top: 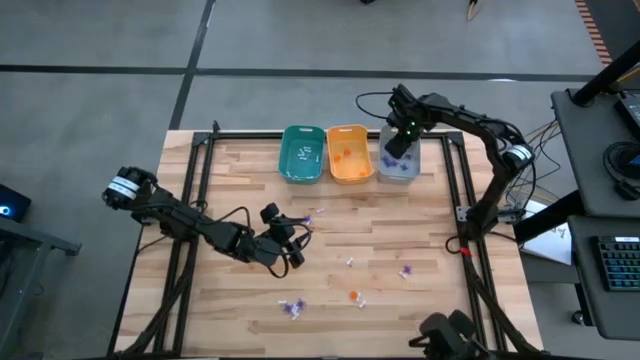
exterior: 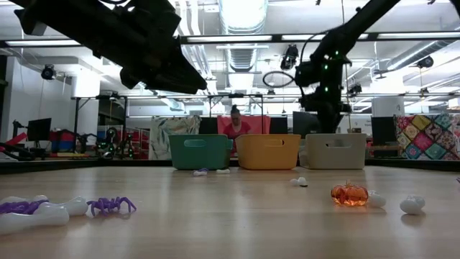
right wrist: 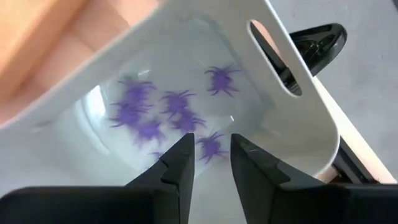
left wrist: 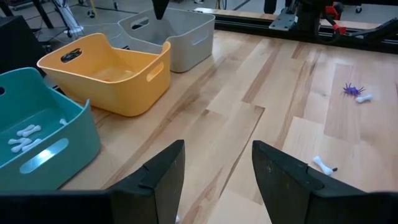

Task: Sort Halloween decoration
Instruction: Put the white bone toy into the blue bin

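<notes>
Three bins stand in a row at the table's far edge: teal [top: 302, 153] holding white bones [left wrist: 25, 138], orange [top: 349, 153], and grey [top: 398, 160] holding several purple spiders [right wrist: 155, 115]. My right gripper [right wrist: 209, 163] hangs open above the grey bin, pointing down, with nothing between its fingers. My left gripper [left wrist: 217, 180] stands open over the table's middle left [top: 292, 238], holding nothing. Loose trinkets lie on the wood: an orange pumpkin [exterior: 349, 194], a purple spider [exterior: 111, 206], white bones [exterior: 43, 212], and a spider beside a bone [left wrist: 356, 92].
More trinkets are scattered across the near half of the table [top: 293, 308], [top: 353, 295], [top: 406, 270]. A black frame rail [top: 330, 132] runs behind the bins. A person [exterior: 235, 124] sits beyond the table's far edge.
</notes>
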### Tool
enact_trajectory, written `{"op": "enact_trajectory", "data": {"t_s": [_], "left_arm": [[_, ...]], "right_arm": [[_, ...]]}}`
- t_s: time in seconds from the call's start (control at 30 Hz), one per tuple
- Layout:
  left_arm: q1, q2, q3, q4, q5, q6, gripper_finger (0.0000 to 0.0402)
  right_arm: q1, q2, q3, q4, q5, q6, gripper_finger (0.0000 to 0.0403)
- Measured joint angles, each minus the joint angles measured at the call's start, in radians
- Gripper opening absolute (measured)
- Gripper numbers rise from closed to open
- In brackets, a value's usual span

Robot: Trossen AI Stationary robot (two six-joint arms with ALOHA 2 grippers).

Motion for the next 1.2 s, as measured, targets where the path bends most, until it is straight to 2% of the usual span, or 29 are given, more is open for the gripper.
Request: {"op": "enact_trajectory", "data": {"t_s": [0.23,0.57,0.73,0.9,1.03,1.2], "left_arm": [[0.008,0.007,0.0,0.002,0.0,0.0,0.0171],[0.028,0.084,0.0,0.011,0.003,-0.007,0.0171],[0.028,0.088,0.0,0.015,0.004,-0.007,0.0171],[0.028,0.088,0.0,0.014,0.004,0.0,0.0171],[0.036,0.088,0.0,0.019,0.004,0.001,0.017],[0.058,0.088,0.0,0.03,0.03,0.033,0.016]], "right_arm": [[0.106,-0.12,-0.004,-0.012,-0.001,0.081,0.0083],[0.339,-0.285,-0.048,0.052,0.002,0.17,0.0073],[0.476,-0.376,-0.155,0.169,0.003,0.214,0.0073],[0.608,-0.454,-0.311,0.361,0.003,0.233,0.0073],[0.7,-0.482,-0.421,0.497,0.002,0.237,0.0073],[0.783,-0.489,-0.499,0.576,0.003,0.293,0.0073]]}}
